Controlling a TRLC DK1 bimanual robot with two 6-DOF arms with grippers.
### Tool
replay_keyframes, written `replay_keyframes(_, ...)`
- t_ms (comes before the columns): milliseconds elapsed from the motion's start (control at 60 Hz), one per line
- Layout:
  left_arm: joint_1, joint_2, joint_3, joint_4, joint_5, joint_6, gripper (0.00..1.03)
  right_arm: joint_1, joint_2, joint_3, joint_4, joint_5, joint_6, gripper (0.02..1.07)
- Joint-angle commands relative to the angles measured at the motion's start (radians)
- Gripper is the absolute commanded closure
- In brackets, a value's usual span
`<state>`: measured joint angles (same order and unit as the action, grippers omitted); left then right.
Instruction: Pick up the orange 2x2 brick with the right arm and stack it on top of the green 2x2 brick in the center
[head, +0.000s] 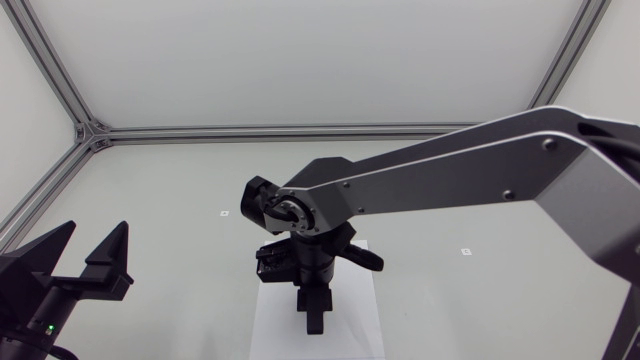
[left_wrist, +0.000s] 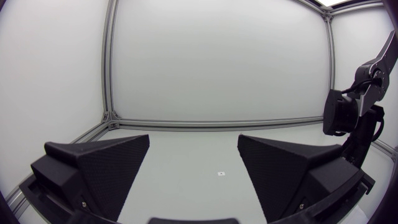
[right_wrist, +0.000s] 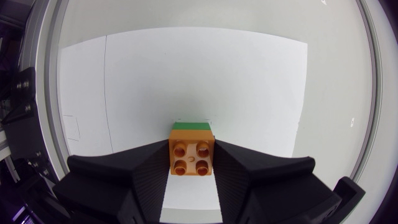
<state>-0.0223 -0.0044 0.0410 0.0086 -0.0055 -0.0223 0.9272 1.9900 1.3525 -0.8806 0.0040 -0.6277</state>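
Right end effector: in the right wrist view its two fingers stand only as far apart as one brick is wide. We see the orange 2x2 brick between them, with an inner finger face against each of two opposite sides. We log this as a closed grasp on the brick. The four studs face the wrist camera.

Orange brick position: it sits on the green 2x2 brick. Only a thin green strip of that brick shows, along the orange brick's far edge. Both bricks are on the white sheet that lies on the table.

Head view: the right arm comes in from the right and reaches to the middle. Its wrist points down over the white sheet, and from this camera it hides both bricks.

Left end effector: wide open and holding nothing, it is raised well above the left side of the table, well apart from the sheet. In the left wrist view its fingers stand far apart with bare table between them. A small green light glows on the link behind it.

Writing and labels: small square markers sit on the table either side of the sheet. We cannot read anything on them.
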Motion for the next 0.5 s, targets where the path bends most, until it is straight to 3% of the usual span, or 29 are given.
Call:
replay_keyframes(0, 0.005, -0.008, -0.041, -0.015, 0.004, 0.013, 0.04, -0.008, 0.01, -0.027, 0.009, 0.004, 0.013, 0.66)
replay_keyframes(267, 0.005, -0.008, -0.041, -0.015, 0.004, 0.013, 0.04, -0.004, 0.01, -0.021, 0.011, 0.002, 0.023, 0.59)
replay_keyframes(350, 0.005, -0.008, -0.041, -0.015, 0.004, 0.013, 0.04, -0.004, 0.009, -0.021, 0.011, 0.002, 0.025, 0.48)
replay_keyframes(483, 0.005, -0.008, -0.041, -0.015, 0.004, 0.013, 0.04, -0.002, 0.003, -0.021, 0.006, 0.004, 0.026, 0.19)
